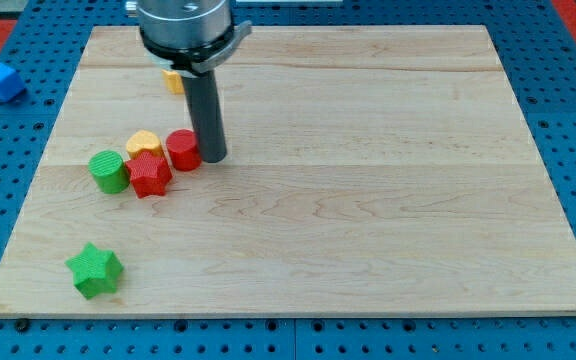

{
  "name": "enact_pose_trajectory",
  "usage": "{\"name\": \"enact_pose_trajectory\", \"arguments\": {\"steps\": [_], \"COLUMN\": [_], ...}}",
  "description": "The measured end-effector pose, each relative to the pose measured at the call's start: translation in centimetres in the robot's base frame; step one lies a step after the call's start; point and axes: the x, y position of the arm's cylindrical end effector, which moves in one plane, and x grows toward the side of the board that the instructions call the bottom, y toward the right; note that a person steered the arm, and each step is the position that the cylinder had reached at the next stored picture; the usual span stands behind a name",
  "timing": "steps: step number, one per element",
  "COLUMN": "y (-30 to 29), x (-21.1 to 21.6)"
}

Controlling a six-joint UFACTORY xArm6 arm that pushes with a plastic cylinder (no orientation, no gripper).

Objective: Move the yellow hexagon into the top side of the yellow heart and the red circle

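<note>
The yellow hexagon (173,81) lies near the view's top left of the board, mostly hidden behind the arm's head. The yellow heart (143,143) and the red circle (182,149) sit side by side lower down, the heart to the left. My tip (212,157) rests on the board just right of the red circle, touching or nearly touching it. The hexagon is above both blocks, apart from them.
A red star (149,175) sits just below the heart and circle. A green circle (108,171) is to its left. A green star (95,270) lies near the bottom left. A blue block (2,81) lies off the board at the left.
</note>
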Motion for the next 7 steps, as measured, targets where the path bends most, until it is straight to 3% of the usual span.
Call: {"name": "enact_pose_trajectory", "arguments": {"steps": [1,3,5,7], "y": [-1.2,0.0,-1.4,-4.6], "x": [0.0,-11.7,-16.7,-17.0]}}
